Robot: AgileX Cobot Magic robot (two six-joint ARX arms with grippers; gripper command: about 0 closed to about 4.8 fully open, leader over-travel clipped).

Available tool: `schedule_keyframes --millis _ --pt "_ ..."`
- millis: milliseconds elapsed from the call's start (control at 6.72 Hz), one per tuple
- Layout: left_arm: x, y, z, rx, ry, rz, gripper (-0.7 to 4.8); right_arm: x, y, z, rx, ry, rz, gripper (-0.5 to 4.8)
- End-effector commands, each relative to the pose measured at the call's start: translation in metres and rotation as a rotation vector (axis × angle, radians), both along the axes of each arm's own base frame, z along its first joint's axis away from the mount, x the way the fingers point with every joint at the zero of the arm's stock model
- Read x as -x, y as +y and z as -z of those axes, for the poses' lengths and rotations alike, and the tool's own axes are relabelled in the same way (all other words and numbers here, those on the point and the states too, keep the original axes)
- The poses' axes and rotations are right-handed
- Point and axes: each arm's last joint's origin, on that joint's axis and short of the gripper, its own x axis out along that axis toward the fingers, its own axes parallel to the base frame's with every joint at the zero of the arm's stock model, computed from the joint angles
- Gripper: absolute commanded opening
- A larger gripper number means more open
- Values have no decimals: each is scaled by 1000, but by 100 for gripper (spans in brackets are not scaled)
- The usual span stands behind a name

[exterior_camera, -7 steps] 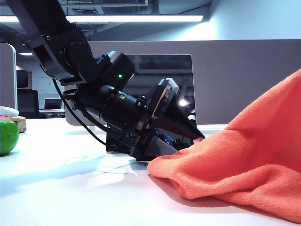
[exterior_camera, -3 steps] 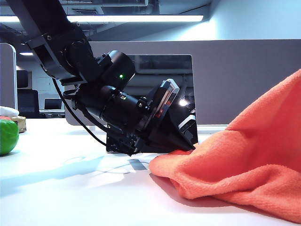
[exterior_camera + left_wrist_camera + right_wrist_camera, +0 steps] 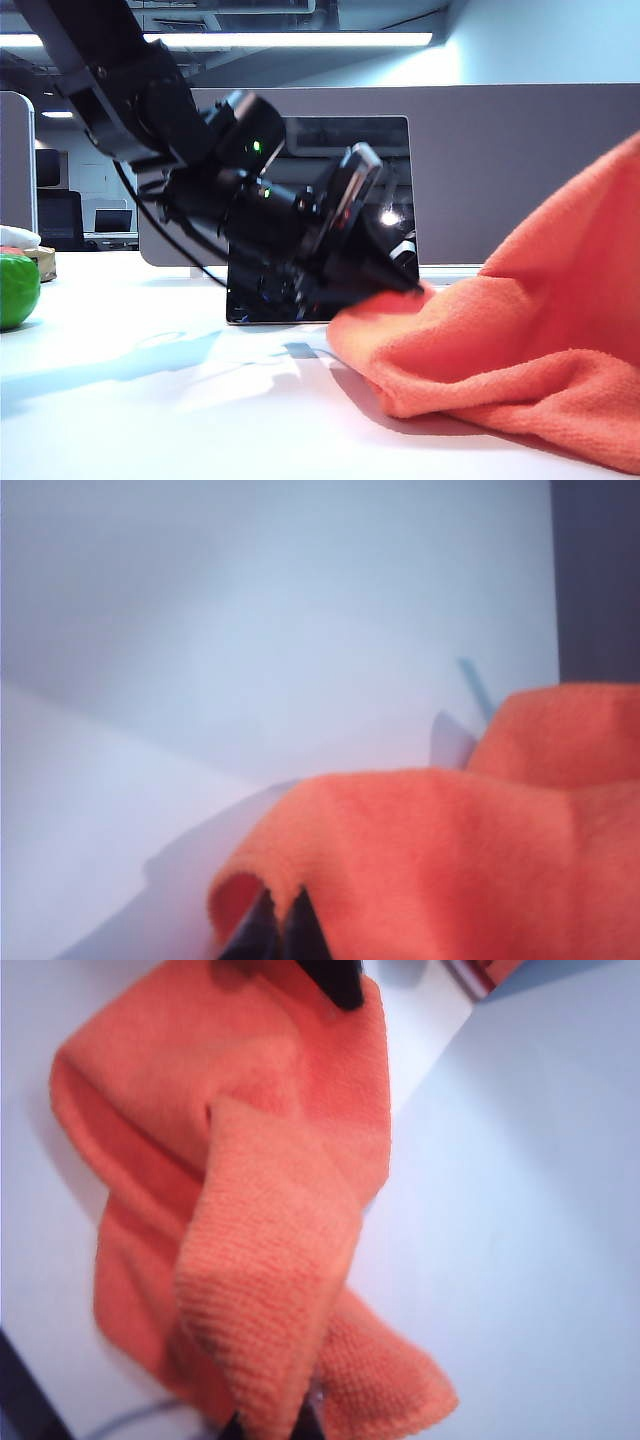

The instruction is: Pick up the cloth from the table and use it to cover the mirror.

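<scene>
Table (image 3: 150, 400) white, partition (image 3: 520, 170) behind; left gripper (image 3: 405, 285), right gripper (image 3: 270, 1425) clamp cloth (image 3: 520, 340).

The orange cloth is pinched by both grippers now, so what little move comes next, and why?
Probably lift together. The left gripper is shut on the left end of the cloth, and the right gripper holds another part, yet most of it still sags on the table in front of the mirror.

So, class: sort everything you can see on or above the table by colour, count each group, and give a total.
Orange: 1, the cloth
Green: 1, a round object
Dark: 3, the mirror, the left gripper, the right gripper
White: 1, an item at the far left
Tan: 1, a box
Total: 7
</scene>
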Motion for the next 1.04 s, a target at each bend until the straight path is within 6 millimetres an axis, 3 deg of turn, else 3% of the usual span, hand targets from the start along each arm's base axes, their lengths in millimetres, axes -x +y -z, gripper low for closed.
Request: schedule_keyframes --millis 149,446,595,744,1041 --pt "11 11 -89 92 -293 -119 -6 -17 13 -30 -237 -302 -1 -7" --pt "40 57 -153 -137 -488 -435 -6 -25 16 -56 -351 -569 63 -7" --pt "53 78 -183 -119 -576 -542 -6 -26 17 -70 -442 -676 69 -7" --pt "60 87 -195 -112 -612 -591 -6 -28 19 -73 -467 -699 63 -7" --pt "65 93 -200 -150 -627 -654 -6 -34 24 -72 -468 -699 60 -7"
